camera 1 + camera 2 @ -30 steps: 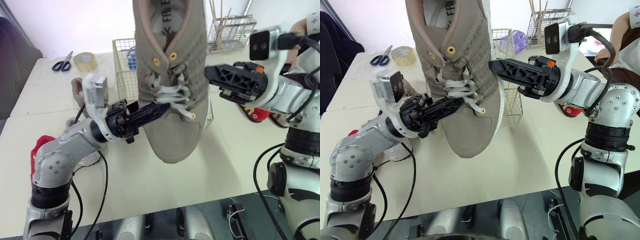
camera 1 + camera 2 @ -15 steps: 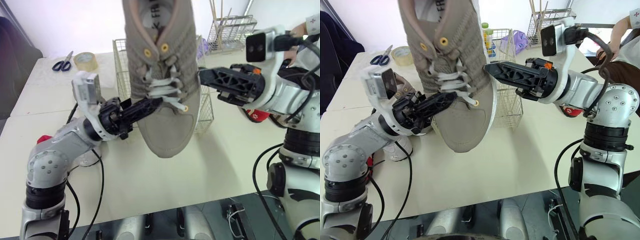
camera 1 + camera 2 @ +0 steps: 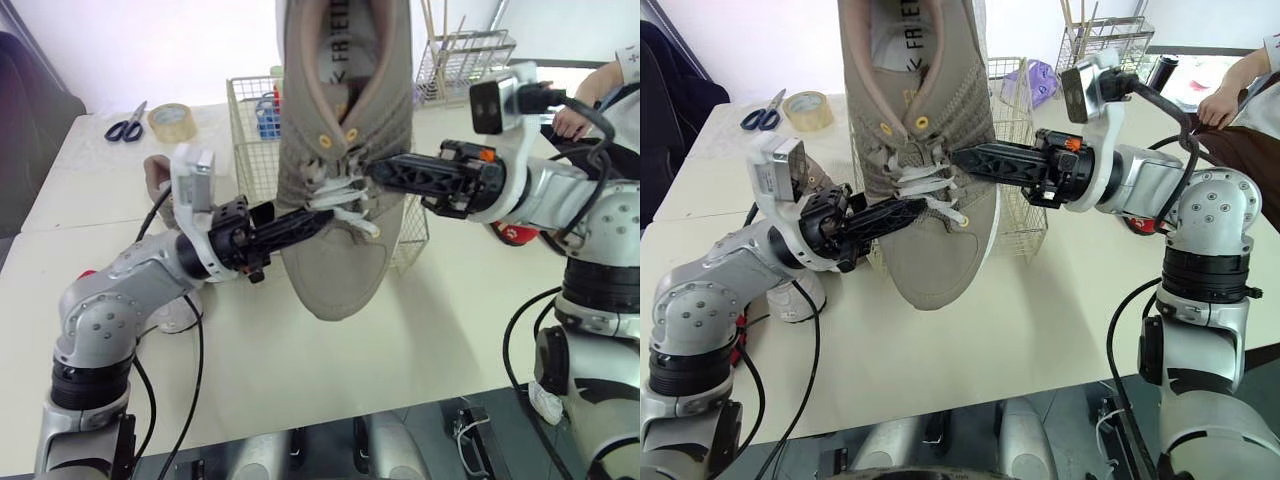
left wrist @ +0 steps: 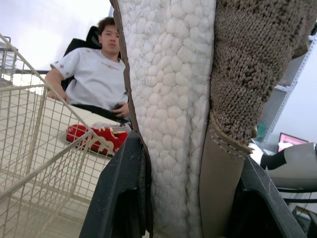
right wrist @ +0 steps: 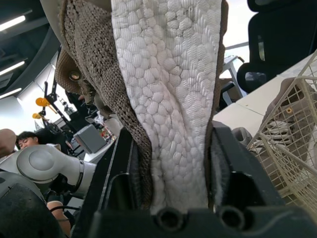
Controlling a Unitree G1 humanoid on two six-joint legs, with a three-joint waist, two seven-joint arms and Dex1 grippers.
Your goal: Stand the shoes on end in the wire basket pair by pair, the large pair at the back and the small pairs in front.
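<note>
Pinching the picture-left edge of a large shoe [image 3: 345, 255] in the left gripper [image 3: 322, 213], black fingers shut tight on knit upper and sole rim together. Clamping the right gripper [image 3: 383, 172] on the opposite edge the same way. Showing tan ribbed knit, white laces, brass eyelets and a white pebbled foam sole. Hanging near-upright at centre frame, toe down, heel opening running off the top edge, long axis close to vertical. Standing just behind it on the pale desk [image 3: 440, 320], a cream rectangular wire basket [image 3: 245, 150], a blue object [image 3: 265, 115] showing through its mesh. Lying at upper left, scissors [image 3: 125, 128] beside a tape roll [image 3: 170, 122].
</note>
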